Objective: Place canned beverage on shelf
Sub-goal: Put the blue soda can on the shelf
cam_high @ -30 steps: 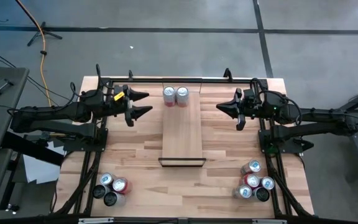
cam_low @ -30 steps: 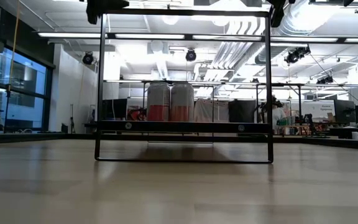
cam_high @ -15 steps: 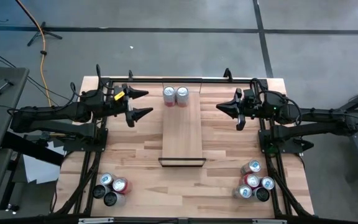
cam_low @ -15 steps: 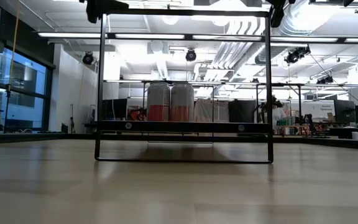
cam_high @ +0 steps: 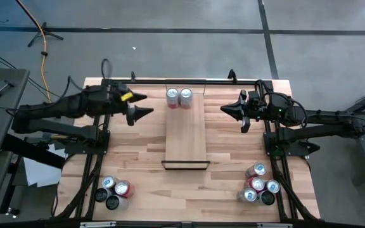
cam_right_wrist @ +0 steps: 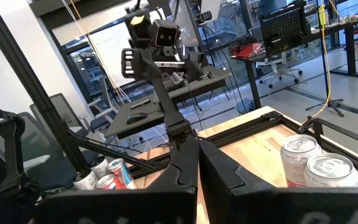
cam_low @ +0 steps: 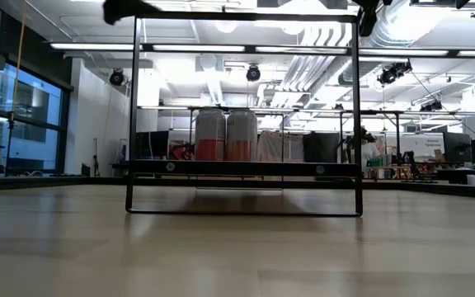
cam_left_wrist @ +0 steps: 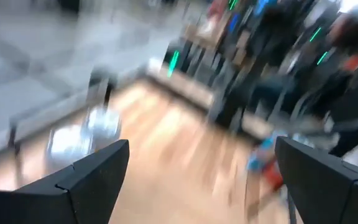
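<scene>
The left gripper (cam_high: 139, 105) is hovering above the tabletop (cam_high: 138, 158), just left of the shelf's far end, with its two fingers spread wide and nothing between them. The right gripper (cam_high: 229, 108) is waiting on the opposite side of the shelf (cam_high: 185, 136), its fingers pressed fully together and holding nothing. The shelf, a long narrow light-wood plank with a thin black frame at its near end, is lying down the middle of the tabletop between the two arms. Two cans (cam_high: 179, 97) are standing upright and touching, side by side, at the far end of the shelf, probably tucked there to leave the rest of the plank free for more. The empty left gripper is sitting just beside them but apart. More cans are waiting well away: a left cluster (cam_high: 113, 190) at the near left corner of the tabletop and a right cluster (cam_high: 260, 185) at the near right corner, each within reach of its own arm.
</scene>
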